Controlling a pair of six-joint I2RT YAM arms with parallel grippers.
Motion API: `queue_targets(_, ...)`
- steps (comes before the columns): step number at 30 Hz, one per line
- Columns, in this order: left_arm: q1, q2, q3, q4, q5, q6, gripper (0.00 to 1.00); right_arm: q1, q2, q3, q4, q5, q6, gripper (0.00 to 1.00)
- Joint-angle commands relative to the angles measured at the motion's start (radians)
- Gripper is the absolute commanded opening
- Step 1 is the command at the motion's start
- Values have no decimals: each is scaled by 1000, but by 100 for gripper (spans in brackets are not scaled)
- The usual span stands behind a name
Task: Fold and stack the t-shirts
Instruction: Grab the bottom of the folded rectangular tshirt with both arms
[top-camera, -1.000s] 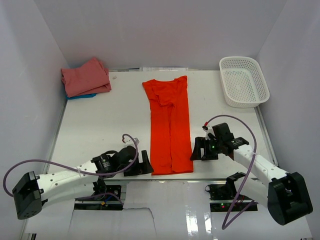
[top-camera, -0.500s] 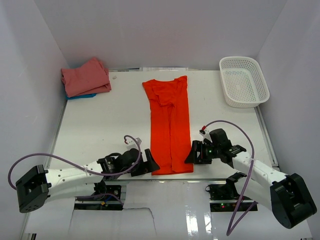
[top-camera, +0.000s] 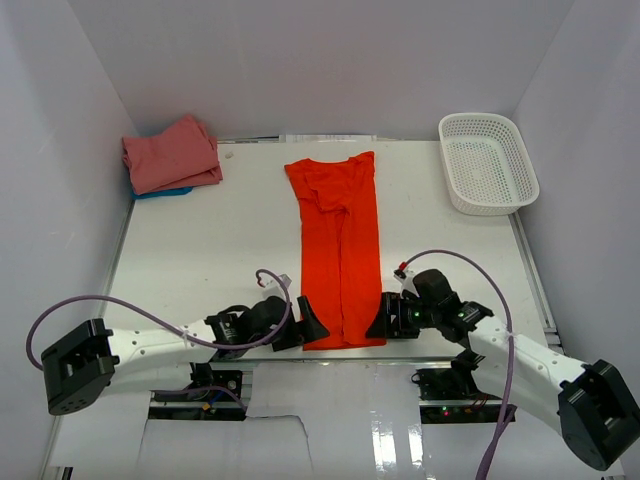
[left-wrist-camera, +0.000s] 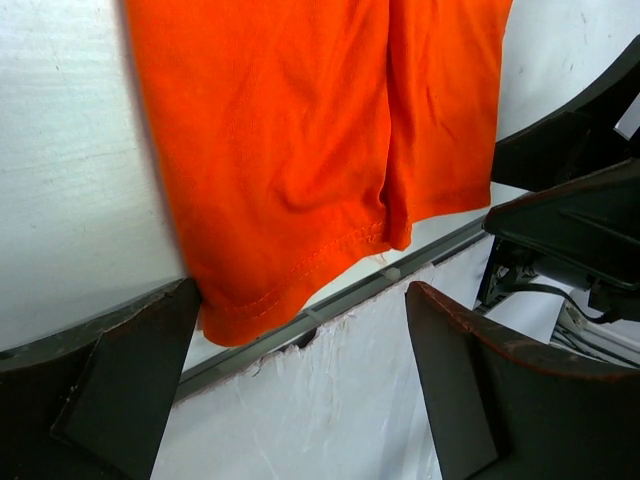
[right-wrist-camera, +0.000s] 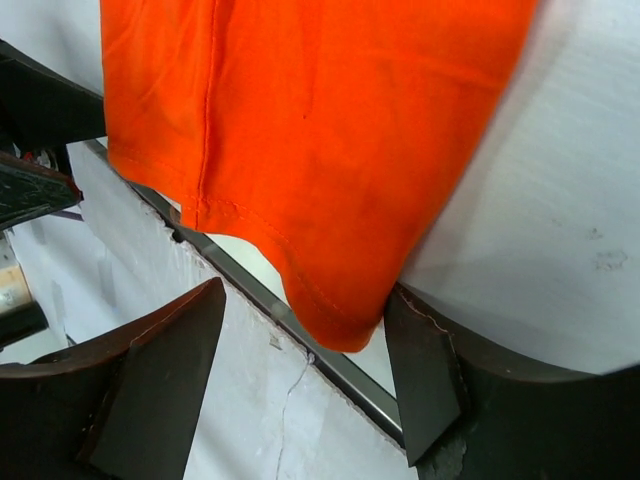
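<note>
Pretty bright, even light here, just soft shadows hugging the orange-red t-shirt (top-camera: 340, 250) and some glare on the table edge (top-camera: 390, 420) right below it.

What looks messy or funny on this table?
The folded salmon-pink t-shirt sits crookedly on a blue t-shirt, whose edge peeks out. The bottom hem of the long orange-red t-shirt stops just short of the table's front metal strip.

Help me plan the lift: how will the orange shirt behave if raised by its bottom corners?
Likely floppy: the orange shirt lies flat and creased, so it should sag between grips. Probably light: its hem looks thin.
</note>
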Motion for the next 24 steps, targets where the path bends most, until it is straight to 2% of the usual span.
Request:
queue_targets(1,-15,-3,-61,-104,19,-12,96,12,-36,-54,-170,92,10,71)
queue_targets(6,-25,15,-73,-91,36,-20,94,12,-41,-87,-155,82,18,62)
queue_targets(13,-42,61,-94,-82,31,-37,91,14,3,-98,-94,98,24,58)
queue_targets(14,-42,58,-110,-82,25,-52,91,14,7,-97,-94,105,24,52)
queue_targets(16,-42,38,-132,-82,16,-70,88,14,15,-94,-92,106,20,45)
queue_targets(18,-42,-17,-159,-87,10,-95,81,14,21,-92,-94,106,17,36)
queue_targets(20,-42,-78,-196,-91,7,-113,78,14,19,-89,-101,103,15,32)
queue_targets(24,-42,-130,-205,-146,13,-112,78,15,0,-80,-133,114,15,31)
